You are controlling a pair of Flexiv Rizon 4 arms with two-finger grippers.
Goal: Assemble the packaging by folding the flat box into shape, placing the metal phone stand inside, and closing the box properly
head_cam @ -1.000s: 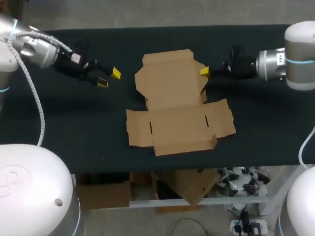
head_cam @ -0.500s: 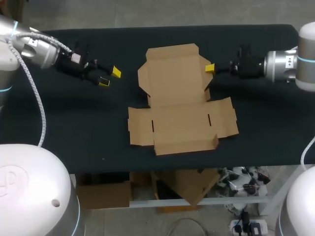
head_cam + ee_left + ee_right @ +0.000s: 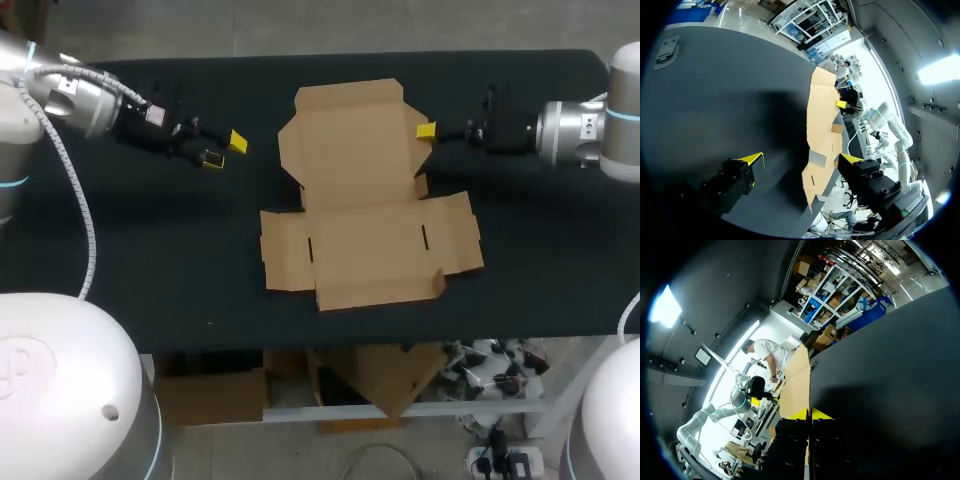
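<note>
A flat brown cardboard box (image 3: 365, 200) lies unfolded in the middle of the black table (image 3: 150, 250), flaps spread out. My right gripper (image 3: 426, 131) is at the box's far right flap, shut on that flap's edge. In the right wrist view the cardboard (image 3: 797, 385) runs edge-on between the yellow tips (image 3: 810, 414). My left gripper (image 3: 224, 150) hovers open over bare table to the left of the box, apart from it. In the left wrist view the box (image 3: 822, 125) lies ahead of the open left gripper (image 3: 802, 160), with the right gripper's yellow tip (image 3: 841, 104) beyond it. The metal phone stand shows on the table at the upper left of that view.
Black cloth covers the whole table, with wide strips of it on both sides of the box. The box's near flap ends a short way from the table's front edge (image 3: 330, 335).
My right gripper has pulled back to the right and toward the far edge, dragging the box with it. The left gripper has hardly shifted.
</note>
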